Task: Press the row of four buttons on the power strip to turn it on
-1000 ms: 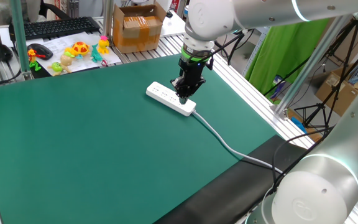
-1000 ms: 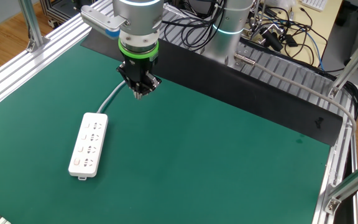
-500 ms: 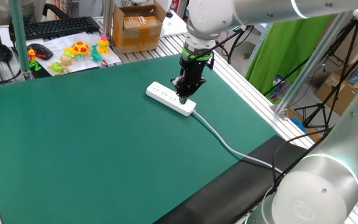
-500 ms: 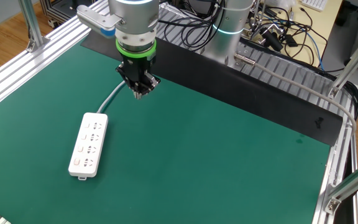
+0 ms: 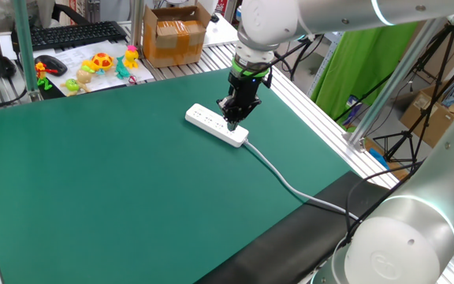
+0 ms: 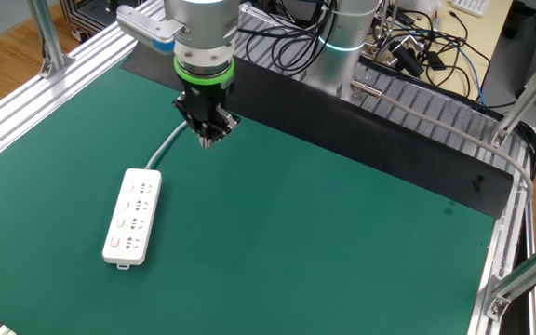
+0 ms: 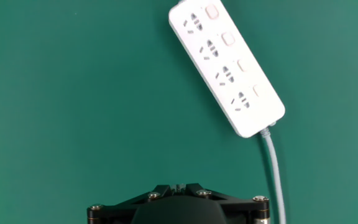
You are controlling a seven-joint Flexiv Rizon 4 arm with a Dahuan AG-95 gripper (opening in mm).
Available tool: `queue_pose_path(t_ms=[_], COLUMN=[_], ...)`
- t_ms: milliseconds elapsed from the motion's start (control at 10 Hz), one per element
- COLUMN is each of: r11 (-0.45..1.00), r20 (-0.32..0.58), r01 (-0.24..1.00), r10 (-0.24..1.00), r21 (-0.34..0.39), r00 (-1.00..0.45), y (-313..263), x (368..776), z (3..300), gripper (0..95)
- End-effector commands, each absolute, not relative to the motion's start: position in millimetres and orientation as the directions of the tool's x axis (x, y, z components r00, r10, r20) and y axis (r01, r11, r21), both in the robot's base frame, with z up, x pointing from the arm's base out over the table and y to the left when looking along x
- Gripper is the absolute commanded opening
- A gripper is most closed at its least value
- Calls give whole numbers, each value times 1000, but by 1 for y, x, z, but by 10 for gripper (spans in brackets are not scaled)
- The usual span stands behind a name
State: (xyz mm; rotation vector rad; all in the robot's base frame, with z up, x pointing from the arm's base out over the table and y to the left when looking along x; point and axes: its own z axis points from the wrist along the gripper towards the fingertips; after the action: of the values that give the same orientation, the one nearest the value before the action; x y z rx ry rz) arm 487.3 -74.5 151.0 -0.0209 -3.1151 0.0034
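Tool (image 6: 208, 140), shut & empty, hung above green counter (image 6: 342, 233); should descend squarely on long white plastic power strip (image 7: 226, 65) w/ its small square buttons (image 7: 234, 51), upper right in hand view.

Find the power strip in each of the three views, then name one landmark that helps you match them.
One fixed view: power strip at upper centre, partly behind the gripper.
Other fixed view: left of centre, apart from the gripper.
Hand view: upper right, running diagonally.
Shared landmark: the grey cable leaving one end of the strip.
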Motion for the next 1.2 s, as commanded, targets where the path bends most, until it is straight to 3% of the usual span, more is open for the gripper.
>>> queue_pose_path(t_ms=[100,800,1200], r11=[1000,996,991], r20=[31,23,2], r01=[-14,-91,-130], r10=[-14,-91,-130], r21=[0,0,-1], r00=[-999,-996,-991], y=[-79,-114,-138], x=[499,548,552], z=[155,149,137], gripper=[0,0,0])
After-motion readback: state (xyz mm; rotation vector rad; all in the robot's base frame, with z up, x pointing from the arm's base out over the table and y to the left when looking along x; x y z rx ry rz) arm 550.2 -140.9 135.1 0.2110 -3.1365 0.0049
